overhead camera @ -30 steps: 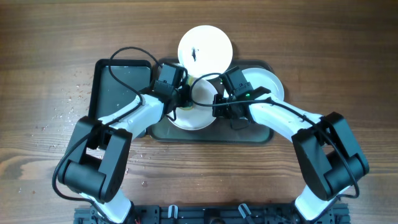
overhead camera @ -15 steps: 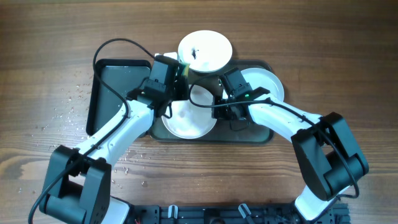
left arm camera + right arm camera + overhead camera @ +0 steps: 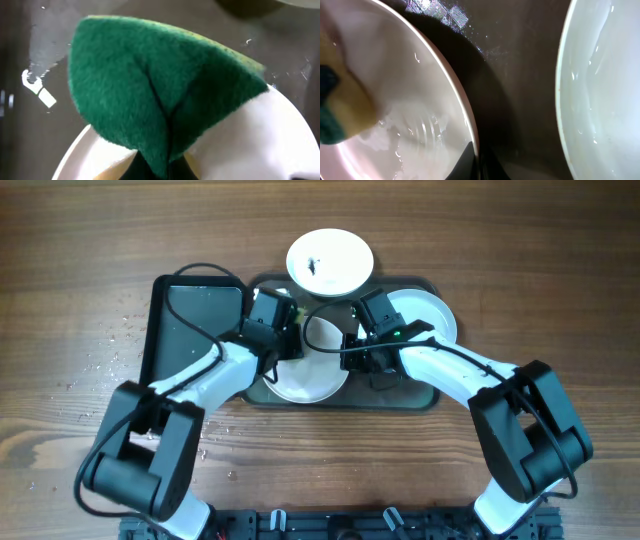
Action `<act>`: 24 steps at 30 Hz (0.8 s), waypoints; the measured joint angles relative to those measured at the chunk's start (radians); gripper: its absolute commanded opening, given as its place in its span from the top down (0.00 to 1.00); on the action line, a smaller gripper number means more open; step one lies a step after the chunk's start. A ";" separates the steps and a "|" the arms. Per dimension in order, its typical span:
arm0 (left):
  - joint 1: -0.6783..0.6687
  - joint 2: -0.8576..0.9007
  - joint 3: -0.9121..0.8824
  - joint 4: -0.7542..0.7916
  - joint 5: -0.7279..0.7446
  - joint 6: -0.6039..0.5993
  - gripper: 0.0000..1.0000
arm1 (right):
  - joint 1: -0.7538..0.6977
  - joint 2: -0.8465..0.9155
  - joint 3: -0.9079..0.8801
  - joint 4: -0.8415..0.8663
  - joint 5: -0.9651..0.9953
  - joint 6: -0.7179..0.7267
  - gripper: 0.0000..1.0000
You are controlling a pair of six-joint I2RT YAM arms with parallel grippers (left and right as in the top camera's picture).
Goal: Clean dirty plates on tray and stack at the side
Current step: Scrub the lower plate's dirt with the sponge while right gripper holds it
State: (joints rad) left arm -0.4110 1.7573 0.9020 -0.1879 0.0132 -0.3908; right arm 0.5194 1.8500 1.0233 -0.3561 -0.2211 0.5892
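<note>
I'm scrubbing the plate [image 3: 306, 380] in the mid of the tray [image 3: 400, 396] w/ the sponge [image 3: 160, 95]. Left fingers [image 3: 134, 171] are clamped on it. Right fingers [image 3: 466, 162] are pinching the plate's rim. I'm rubbing soft, small circles, so the plate isn't slipping.

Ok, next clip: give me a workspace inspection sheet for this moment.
Surface: brown wooden table, pale specks on its left.
Job's things: round white middle plate and matching right plate in the grey-green rectangular tray; smudged far plate across its far rim.
Clutter: black rectangular tray.
Grippers: left gripper shut on green scouring sponge; right gripper shut on middle plate's rim.
Cables: black cables looping over both arms.
Surroundings: nothing seen.
</note>
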 measured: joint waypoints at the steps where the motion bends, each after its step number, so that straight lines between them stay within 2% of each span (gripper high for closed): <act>1: -0.008 0.003 0.000 0.006 -0.004 -0.007 0.96 | 0.000 0.000 0.000 0.000 0.000 0.000 0.96; 8: -0.110 -0.004 0.000 0.041 0.040 -0.058 0.96 | 0.000 0.000 0.000 -0.001 0.000 0.000 0.96; 12: -0.123 -0.077 -0.008 0.036 0.059 -0.082 0.96 | 0.000 0.000 0.000 -0.001 0.000 -0.003 0.96; 14: -0.111 -0.142 -0.007 0.023 0.059 -0.087 0.96 | 0.000 0.000 0.000 -0.001 0.000 -0.003 0.96; 18: -0.063 -0.234 -0.005 -0.095 0.072 -0.114 0.96 | 0.000 0.000 0.000 0.000 0.000 -0.005 0.96; 24: 0.053 -0.236 -0.007 -0.251 0.221 -0.128 0.96 | 0.001 0.001 0.000 0.007 -0.003 -0.007 0.96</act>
State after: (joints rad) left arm -0.3580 1.5215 0.8948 -0.4393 0.2340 -0.5186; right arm 0.5205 1.8507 1.0229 -0.3492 -0.2245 0.5823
